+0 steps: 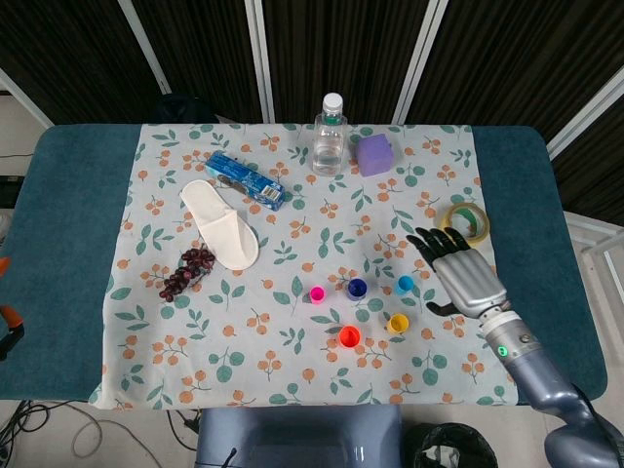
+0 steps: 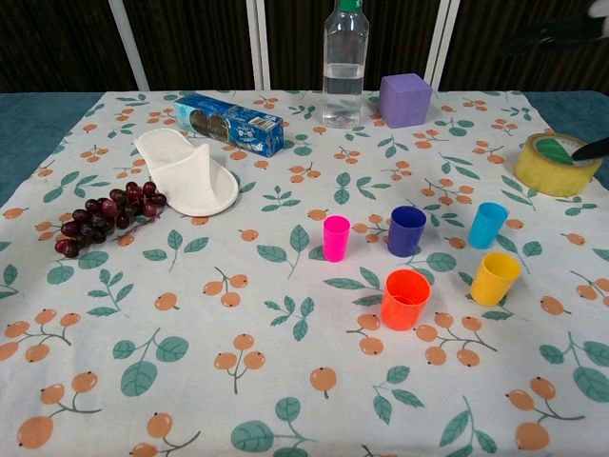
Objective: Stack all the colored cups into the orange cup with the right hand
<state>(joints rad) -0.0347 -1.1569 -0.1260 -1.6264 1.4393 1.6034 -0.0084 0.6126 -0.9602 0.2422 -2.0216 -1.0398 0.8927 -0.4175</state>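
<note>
Five small cups stand apart on the floral cloth: the orange cup [image 1: 349, 337] [image 2: 405, 299] nearest the front, a yellow cup [image 1: 397, 323] [image 2: 495, 278] to its right, a light blue cup [image 1: 405, 284] [image 2: 487, 225], a dark blue cup [image 1: 357, 288] [image 2: 406, 230] and a pink cup [image 1: 317, 293] [image 2: 336, 238]. My right hand [image 1: 456, 271] hovers open, fingers spread, just right of the light blue and yellow cups, holding nothing. In the chest view only dark fingertips [image 2: 557, 31] show at the top right corner. My left hand is just in sight at the left edge of the head view.
A yellow tape roll [image 1: 462, 225] [image 2: 556, 163] lies just behind the right hand. Further back stand a water bottle [image 1: 330, 136], a purple cube [image 1: 374, 154] and a blue box [image 1: 244, 179]. A white slipper [image 1: 220, 223] and grapes [image 1: 186, 272] lie on the left.
</note>
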